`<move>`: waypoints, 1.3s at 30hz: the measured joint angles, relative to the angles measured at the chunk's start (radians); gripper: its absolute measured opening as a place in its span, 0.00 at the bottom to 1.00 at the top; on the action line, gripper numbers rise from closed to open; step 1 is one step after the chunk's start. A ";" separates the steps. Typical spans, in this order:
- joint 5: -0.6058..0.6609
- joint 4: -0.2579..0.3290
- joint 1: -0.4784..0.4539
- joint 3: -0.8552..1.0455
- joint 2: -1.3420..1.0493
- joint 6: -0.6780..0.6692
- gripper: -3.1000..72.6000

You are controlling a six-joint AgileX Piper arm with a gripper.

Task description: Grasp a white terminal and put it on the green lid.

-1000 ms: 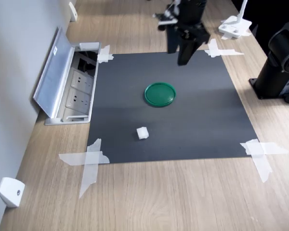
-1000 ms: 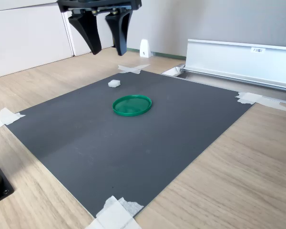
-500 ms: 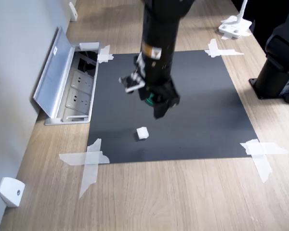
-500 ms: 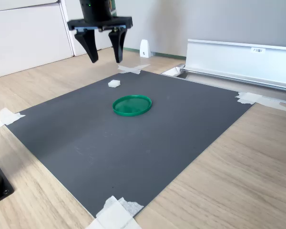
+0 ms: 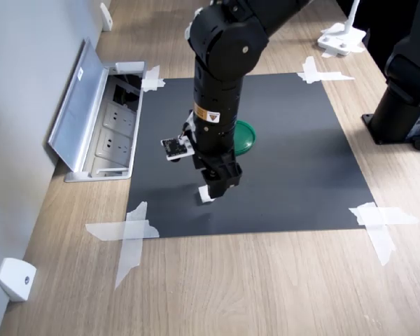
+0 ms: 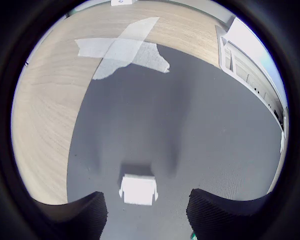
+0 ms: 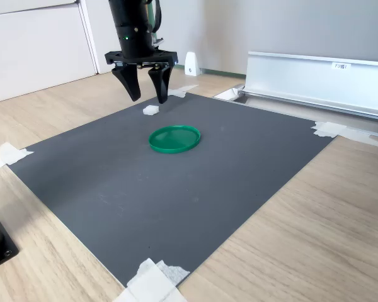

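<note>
On the dark mat (image 5: pixel 294 140) in the first exterior view, the green lid (image 5: pixel 246 135) is seen empty, half hidden by the arm. In the wrist view, the white terminal (image 6: pixel 138 189) is framed between spread fingers. In the second exterior view, the gripper (image 7: pixel 145 88) is held apart just above it on the dark mat (image 7: pixel 315 214).

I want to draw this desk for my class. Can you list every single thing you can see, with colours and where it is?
Block: one, white, tiny, on the mat right under the gripper.
Lid: one, dark green, round, flat on the mat's middle, apart from the block.
Mat: one, dark grey, square, on the desk.
Tape crosses: four, whitish, one at each mat corner.
Socket box: one, silver, lid open, at the first exterior view's left.
Wedge: one, white, on the desk at the first exterior view's lower left.
Desk: one, light wood.
Black base: one, at the first exterior view's right edge.
Gripper: one, black, open, just above the block.
</note>
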 joint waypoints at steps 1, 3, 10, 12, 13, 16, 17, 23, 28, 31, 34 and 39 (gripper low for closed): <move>-0.006 0.004 0.000 0.000 0.001 0.000 0.94; -0.008 0.009 0.000 0.000 0.007 0.002 0.94; -0.017 0.018 0.000 0.000 0.037 0.002 0.94; -0.026 0.026 0.000 0.000 0.038 0.002 0.94; -0.027 0.029 0.000 0.000 0.040 0.002 0.94; -0.030 0.040 0.000 0.000 0.052 0.002 0.94; -0.030 0.044 0.000 0.000 0.057 0.002 0.94; -0.036 0.060 0.000 0.000 0.071 0.002 0.94; -0.047 0.065 0.000 -0.001 0.079 0.009 0.94; -0.045 0.065 0.000 -0.003 0.081 0.010 0.94; -0.042 0.064 0.000 -0.005 0.083 0.010 0.91; -0.041 0.044 -0.001 -0.005 0.085 0.010 0.70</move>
